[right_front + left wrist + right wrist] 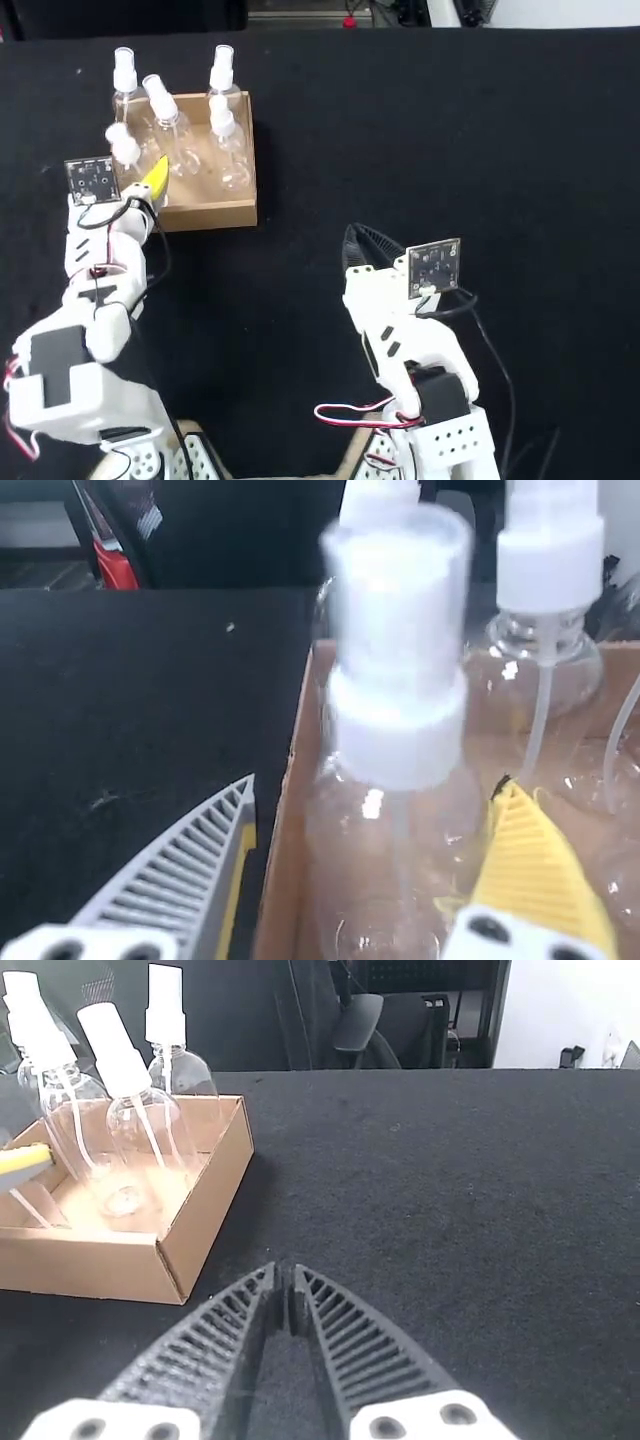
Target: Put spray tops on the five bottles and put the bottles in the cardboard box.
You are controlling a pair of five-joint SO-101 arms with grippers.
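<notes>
The corner bottle point(127, 152), capped, is stood inside the cardboard box point(215, 212), straddled by the spread left gripper point(376, 785); it could be toppled if clipped on withdrawal. The right gripper point(288, 1285) is held pressed together

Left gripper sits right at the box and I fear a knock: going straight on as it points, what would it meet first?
Most likely the nearest bottle, standing in the cardboard box between the open fingers of the left gripper. Depth is unclear, so the box wall might catch its grey finger too.
</notes>
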